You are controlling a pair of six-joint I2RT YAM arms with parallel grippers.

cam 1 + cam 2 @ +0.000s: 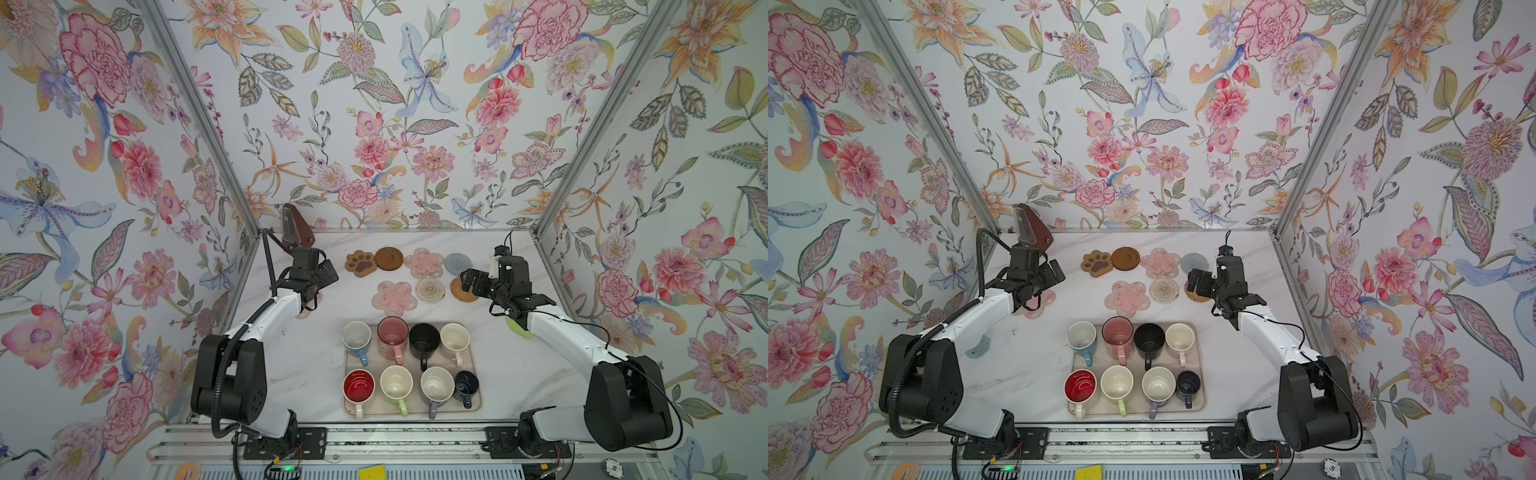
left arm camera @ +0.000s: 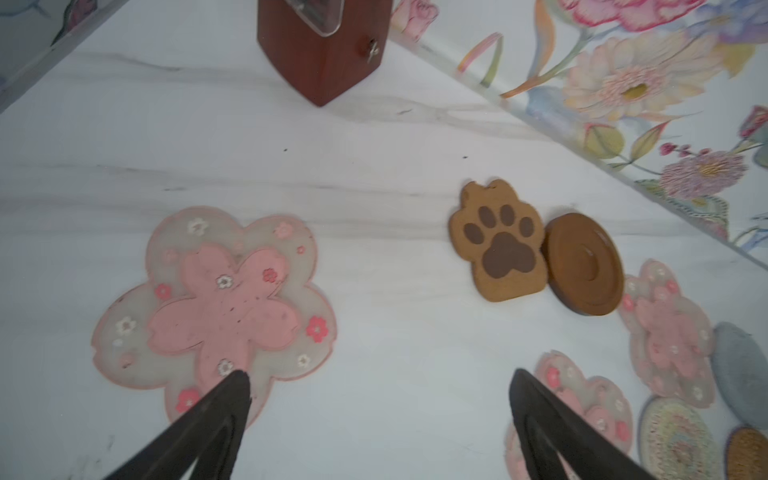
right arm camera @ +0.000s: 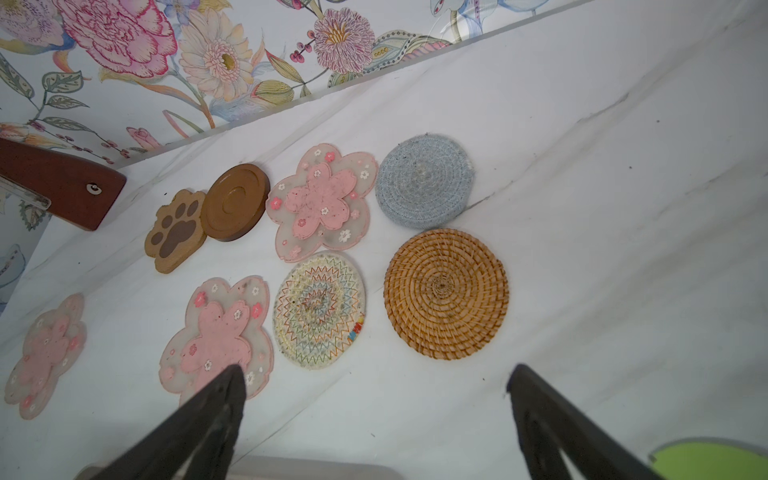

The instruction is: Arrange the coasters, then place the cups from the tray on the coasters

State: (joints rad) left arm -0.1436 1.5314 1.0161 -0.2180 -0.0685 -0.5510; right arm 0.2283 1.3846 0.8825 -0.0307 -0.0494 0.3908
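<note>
Coasters (image 1: 430, 289), woven discs, translucent pink flowers and a brown paw, lie in two rows at centre frame in both top views. Glossy mugs (image 1: 424, 338) stand on the beige tray (image 1: 475, 365) below. Left gripper (image 2: 378, 382) and right gripper (image 3: 376, 374): jaws spread wide, empty.

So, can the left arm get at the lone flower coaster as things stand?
Probably yes. The left gripper hangs open right by the lone flower coaster, which lies flat on the table with nothing on it or around it. Being flat, it may be awkward to pinch.
</note>
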